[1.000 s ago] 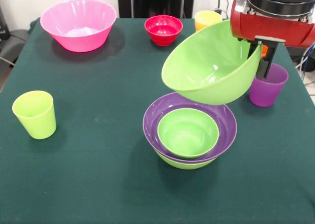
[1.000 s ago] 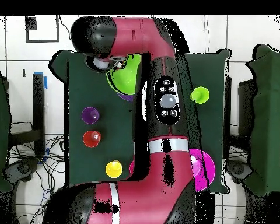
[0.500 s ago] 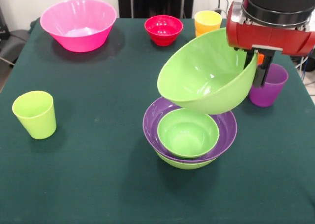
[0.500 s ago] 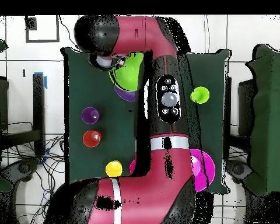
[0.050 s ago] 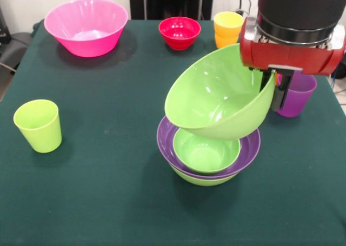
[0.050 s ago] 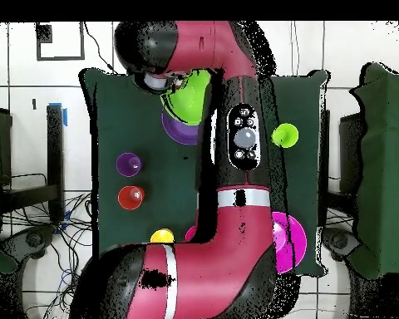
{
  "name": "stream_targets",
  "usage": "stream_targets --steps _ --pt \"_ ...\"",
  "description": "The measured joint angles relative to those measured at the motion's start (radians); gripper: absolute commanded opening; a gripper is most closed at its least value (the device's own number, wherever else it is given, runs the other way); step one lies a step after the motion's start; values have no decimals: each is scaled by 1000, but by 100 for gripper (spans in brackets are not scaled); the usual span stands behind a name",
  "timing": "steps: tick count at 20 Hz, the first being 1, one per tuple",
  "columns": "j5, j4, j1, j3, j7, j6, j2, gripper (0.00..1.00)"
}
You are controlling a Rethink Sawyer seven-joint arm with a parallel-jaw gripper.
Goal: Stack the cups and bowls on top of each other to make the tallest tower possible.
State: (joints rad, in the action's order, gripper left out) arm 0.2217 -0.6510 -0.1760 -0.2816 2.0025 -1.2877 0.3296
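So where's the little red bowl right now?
In the front view, the red bowl sits at the table's far edge, between the pink bowl and the yellow-orange cup.

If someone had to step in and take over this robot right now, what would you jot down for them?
Gripper: shut on the rim of the large green bowl, held tilted just above the stack.
Stack: a green bowl at the bottom, the purple bowl, then a small green bowl nested inside.
Loose on the table: pink bowl, red bowl, yellow-orange cup, purple cup, lime green cup.
Done: three bowls stacked.
Left: set the held bowl down, then add the remaining bowls and cups.
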Motion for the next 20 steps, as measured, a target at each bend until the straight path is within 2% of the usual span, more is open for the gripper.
stream_targets --steps 20 --pt "0 21 -11 0 -14 -6 -17 0"
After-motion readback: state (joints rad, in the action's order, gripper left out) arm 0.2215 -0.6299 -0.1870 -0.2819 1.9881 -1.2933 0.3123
